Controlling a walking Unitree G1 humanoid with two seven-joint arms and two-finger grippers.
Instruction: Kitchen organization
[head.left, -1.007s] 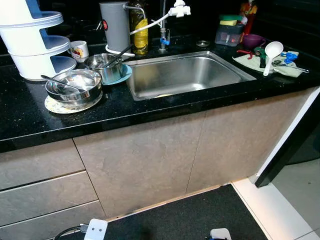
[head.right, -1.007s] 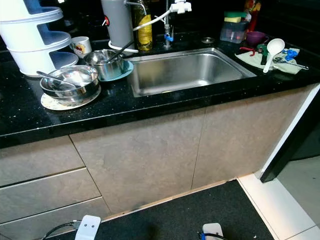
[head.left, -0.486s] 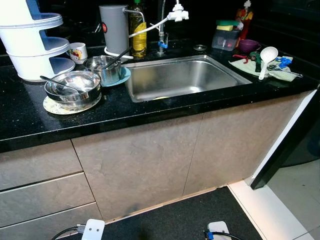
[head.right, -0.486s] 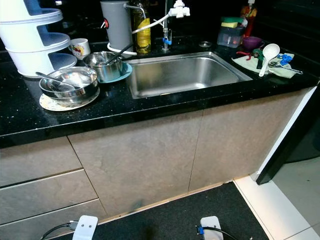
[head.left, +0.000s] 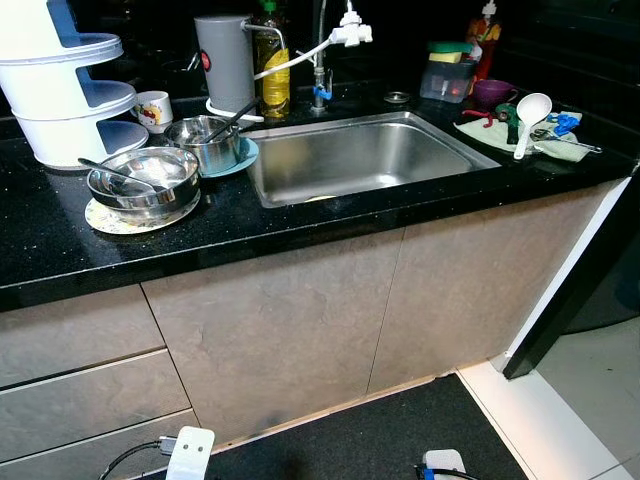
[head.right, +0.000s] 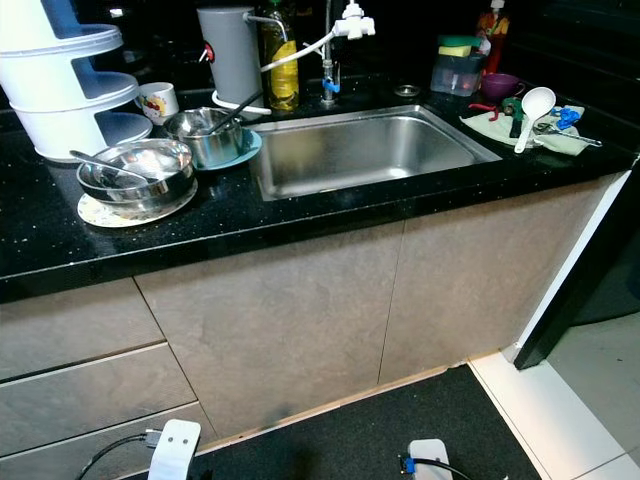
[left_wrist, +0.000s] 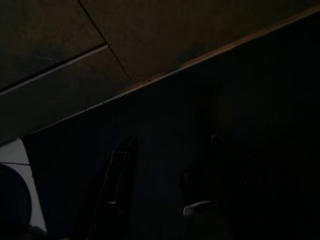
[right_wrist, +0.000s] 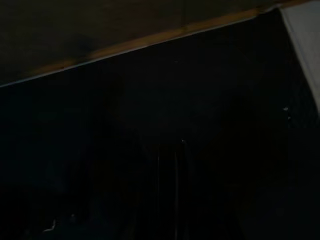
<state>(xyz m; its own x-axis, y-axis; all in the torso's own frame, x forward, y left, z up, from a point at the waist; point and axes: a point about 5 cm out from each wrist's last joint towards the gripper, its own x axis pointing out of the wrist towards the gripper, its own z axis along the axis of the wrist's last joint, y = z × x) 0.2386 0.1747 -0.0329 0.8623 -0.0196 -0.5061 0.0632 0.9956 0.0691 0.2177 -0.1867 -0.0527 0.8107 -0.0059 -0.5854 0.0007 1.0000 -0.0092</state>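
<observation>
The dirty dishes sit on the black countertop (head.left: 250, 225) left of the sink (head.left: 360, 155): stacked steel bowls (head.left: 143, 180) with a spoon on a plate, and a steel pot (head.left: 205, 140) on a teal plate just behind. Both arms hang low by the cabinet base, so everything lies up and forward, nearer the left arm. In the dark wrist views the left gripper (left_wrist: 160, 195) appears spread, while I cannot tell for the right gripper (right_wrist: 167, 200).
</observation>
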